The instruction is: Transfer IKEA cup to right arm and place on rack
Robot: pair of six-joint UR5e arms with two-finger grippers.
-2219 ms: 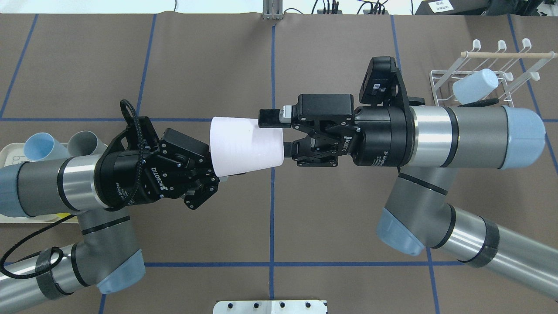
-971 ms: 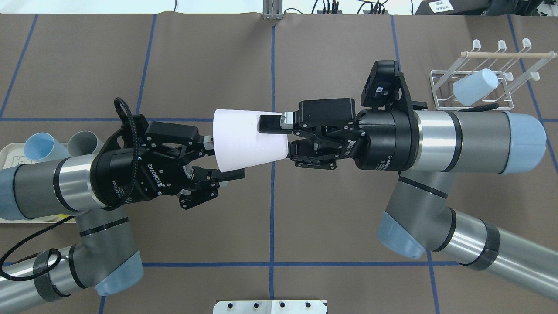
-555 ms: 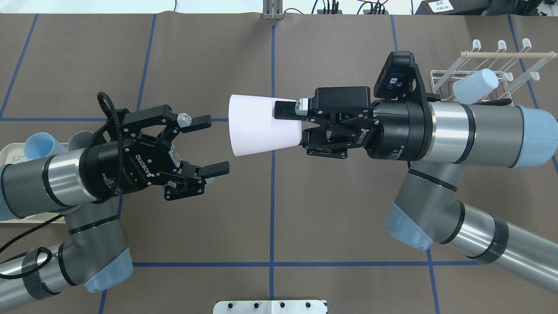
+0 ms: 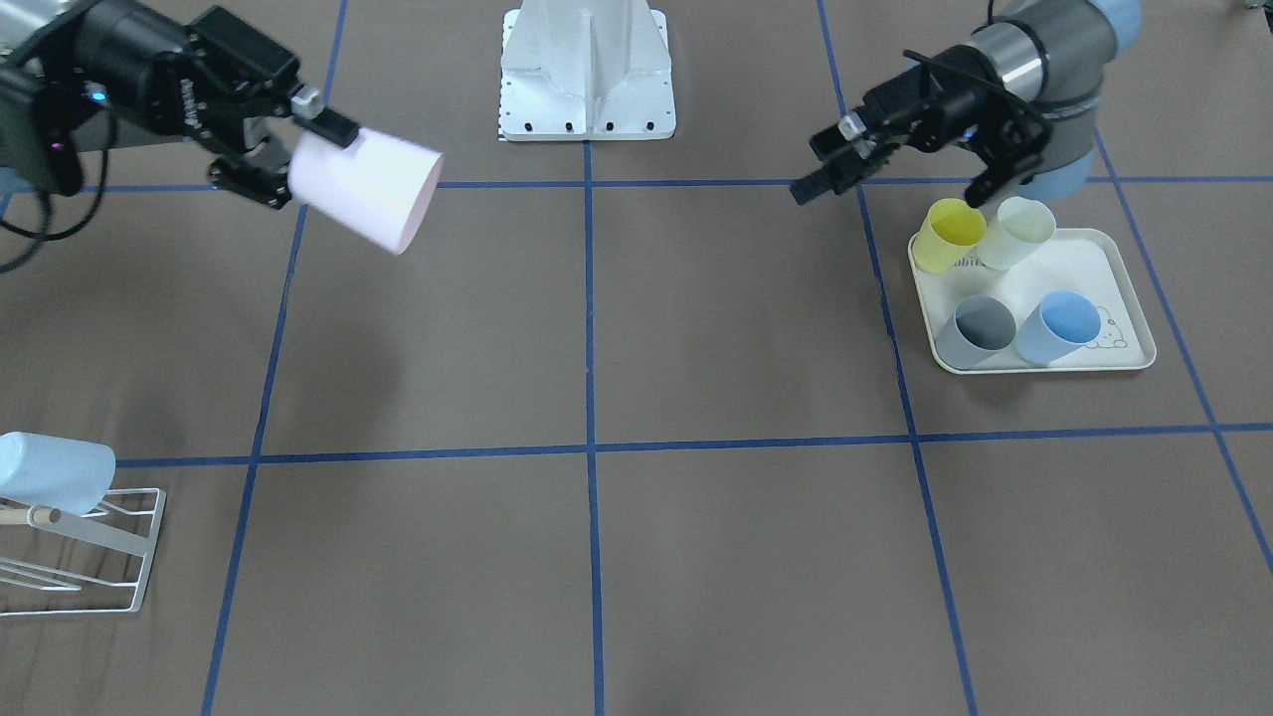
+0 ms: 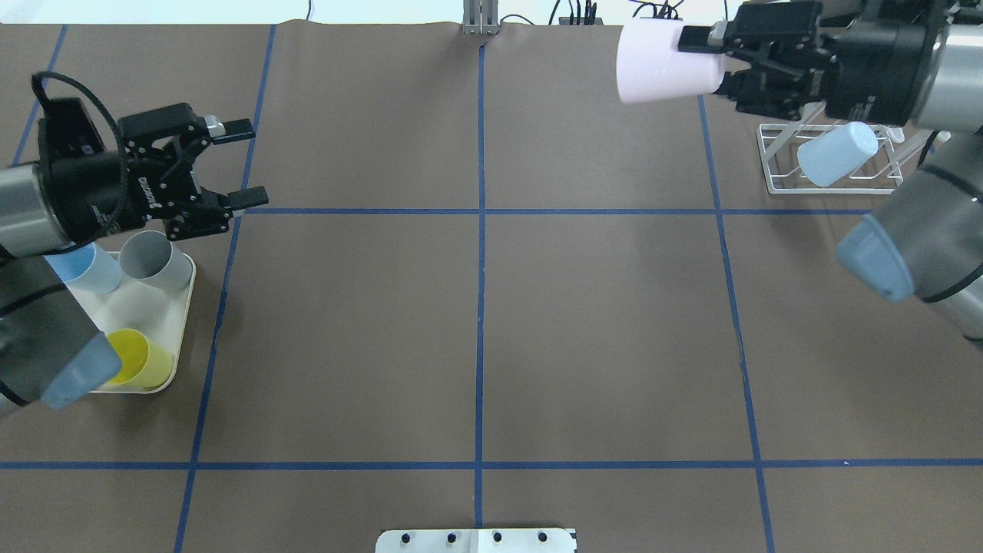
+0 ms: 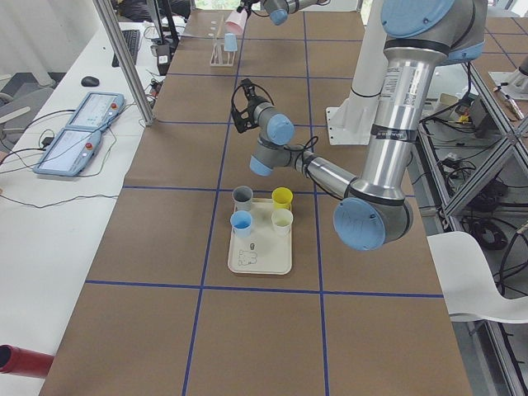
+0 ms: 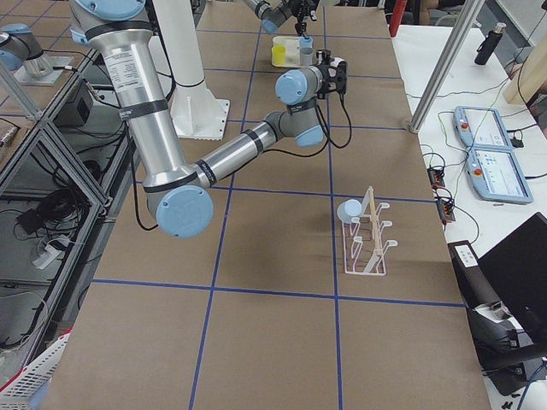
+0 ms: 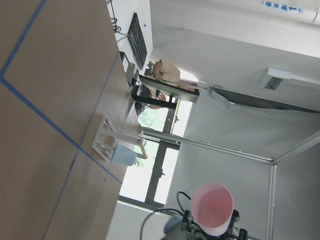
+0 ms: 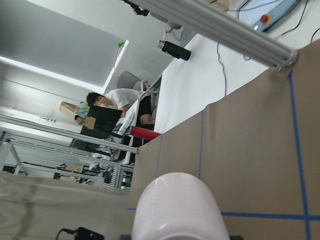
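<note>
Now right gripper clamps the cup, axis seemingly level, mouth toward the splayed left gripper.

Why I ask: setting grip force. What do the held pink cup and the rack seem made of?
Pink cup: likely matte plastic; even opaque colour, smooth thin wall, no glare. Rack: probably white-coated metal wire, judging by thin bent rods; its dowel looks bare pale wood.

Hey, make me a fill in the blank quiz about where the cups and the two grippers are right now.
The pink cup sits in the gripper of the robot's ____ arm.
The left gripper has its jaws ____, nothing between them.
The tray holds ____ cups.
The rack already bears one other cup, light ____ in colour.
Missing words: right, open, four, blue.
</note>
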